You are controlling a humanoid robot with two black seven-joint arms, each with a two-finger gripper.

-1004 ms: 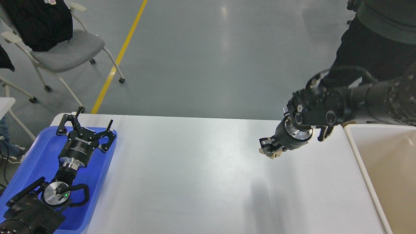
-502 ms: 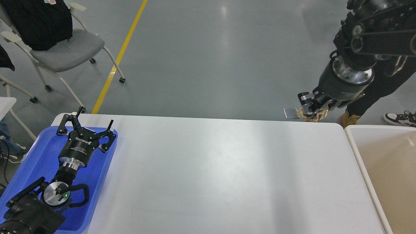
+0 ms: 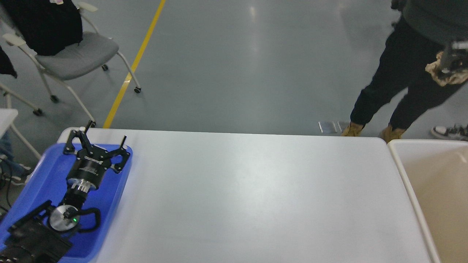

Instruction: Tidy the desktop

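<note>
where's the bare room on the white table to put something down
The large white rectangular desktop is bare from the blue plastic tray at its left end to the cream bin with a beige inside at its right end. The tray is crowded: the open left gripper hovers over it. The right gripper, blurred at the upper right, carries something crumpled and tan.

Right gripper (image 3: 452, 65) blurred, edge-cut; jaws unreadable.
</note>
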